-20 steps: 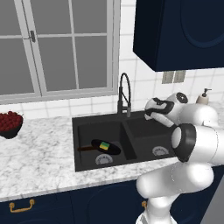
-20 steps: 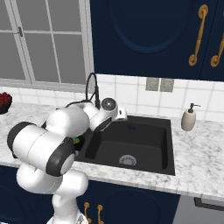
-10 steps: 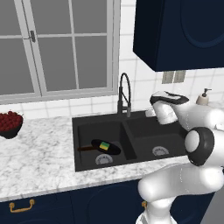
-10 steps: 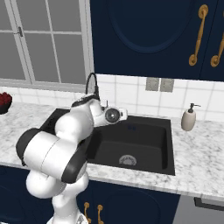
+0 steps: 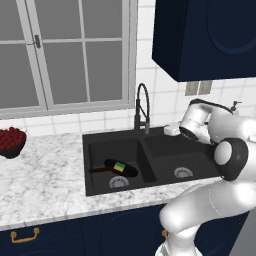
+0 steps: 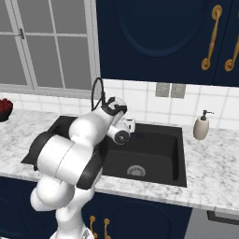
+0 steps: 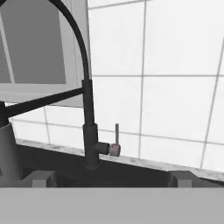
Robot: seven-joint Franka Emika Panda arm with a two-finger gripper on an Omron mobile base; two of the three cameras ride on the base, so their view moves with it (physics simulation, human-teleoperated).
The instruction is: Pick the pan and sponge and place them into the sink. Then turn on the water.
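The black pan [image 5: 128, 171] lies in the left basin of the black sink [image 5: 165, 150], its reddish-brown handle pointing left. On the pan rests the green and yellow sponge [image 5: 119, 166]. My gripper [image 5: 172, 130] hovers over the back of the right basin, just right of the black arched faucet [image 5: 142, 107], and stands open with nothing in it. In the hand view the faucet [image 7: 89, 122] rises straight ahead with its small lever [image 7: 116, 136] upright, and both fingertips [image 7: 41, 178] sit wide apart. From the right, the gripper [image 6: 130, 125] hangs over the sink [image 6: 158, 149]. No water runs.
A dark bowl of red fruit [image 5: 11, 141] stands on the marble counter [image 5: 45, 175] at far left. A beige soap dispenser [image 6: 201, 127] stands right of the sink. White tiled wall and a window lie behind the faucet; dark cabinets hang above.
The arm's elbow has swung to the right and the hand has turned toward the faucet. The jaws stay open. Pan and sponge have not moved.
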